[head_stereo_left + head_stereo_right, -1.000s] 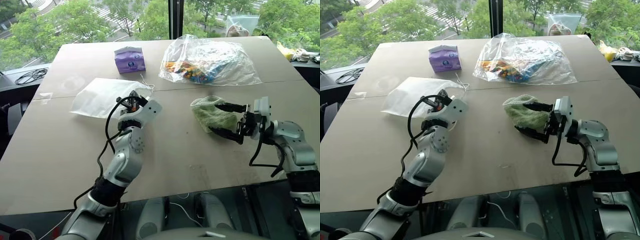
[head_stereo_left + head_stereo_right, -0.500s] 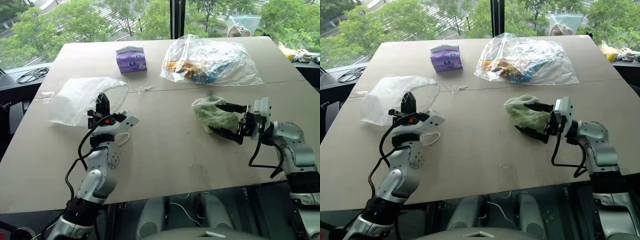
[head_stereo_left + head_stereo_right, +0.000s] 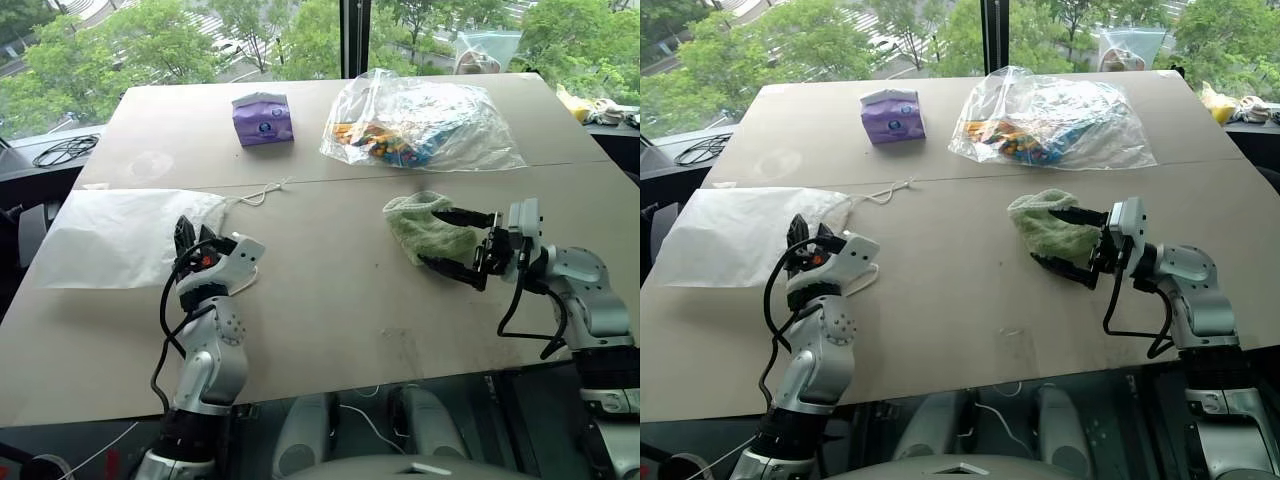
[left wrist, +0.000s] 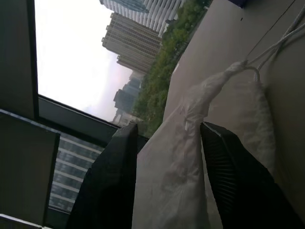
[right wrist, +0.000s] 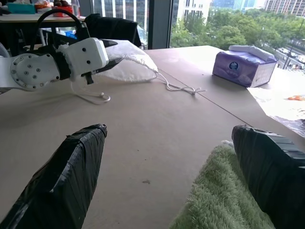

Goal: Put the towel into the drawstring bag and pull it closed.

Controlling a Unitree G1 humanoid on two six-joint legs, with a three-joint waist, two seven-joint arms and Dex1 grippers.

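The pale green towel (image 3: 425,228) lies bunched on the table right of centre. My right gripper (image 3: 452,243) is open and level, one finger on each side of the towel's near edge; the towel (image 5: 219,195) sits close to one finger. The white drawstring bag (image 3: 120,235) lies flat at the table's left, its cord (image 3: 262,192) trailing toward the middle. My left gripper (image 3: 190,232) is at the bag's gathered mouth. Its fingers (image 4: 114,181) stand apart with the bag's cloth (image 4: 186,143) between them.
A purple tissue pack (image 3: 260,118) stands at the back. A clear plastic bag of colourful items (image 3: 420,125) lies behind the towel. Black cables (image 3: 60,152) rest on the ledge past the table's left edge. Windows run behind the far edge.
My left arm has drawn left and back, dragging the bag with it. The bag, puffed up half a second ago, now lies flat, and the left fingers have parted. The right arm is still.
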